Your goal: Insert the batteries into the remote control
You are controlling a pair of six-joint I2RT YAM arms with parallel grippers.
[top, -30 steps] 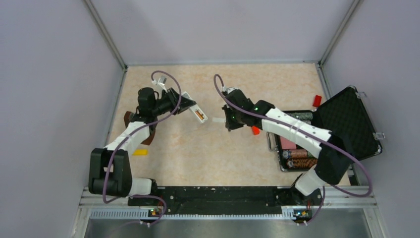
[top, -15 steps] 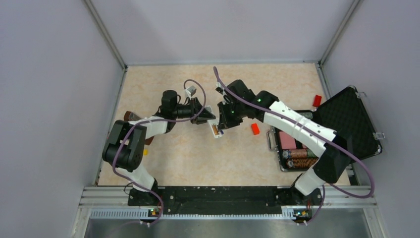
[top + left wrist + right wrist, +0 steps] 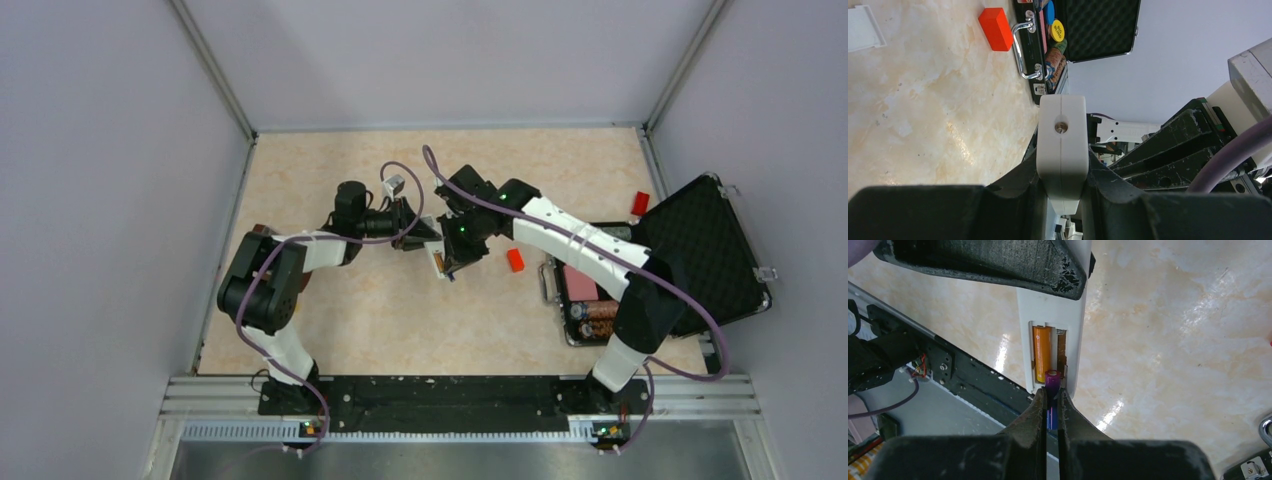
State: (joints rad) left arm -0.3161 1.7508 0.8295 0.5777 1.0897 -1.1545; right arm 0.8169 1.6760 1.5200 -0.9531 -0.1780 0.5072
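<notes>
Nearest, on the right, the open black case (image 3: 700, 250) lies on the table, with the red block (image 3: 515, 260) just left of its handle. Left of the block, mid-table, the left gripper (image 3: 1062, 175) grasps the remote (image 3: 1075, 330) by its front and back faces, open battery bay facing up. The orange battery (image 3: 1042, 360) lies seated in one slot. The right gripper (image 3: 1051, 392) is clenched on the purple battery (image 3: 1052, 380), whose tip sits at the mouth of the empty slot, right beside the orange battery's end and not yet seated. Farther off, beside the case's far corner, lies a small red piece (image 3: 640, 203).
</notes>
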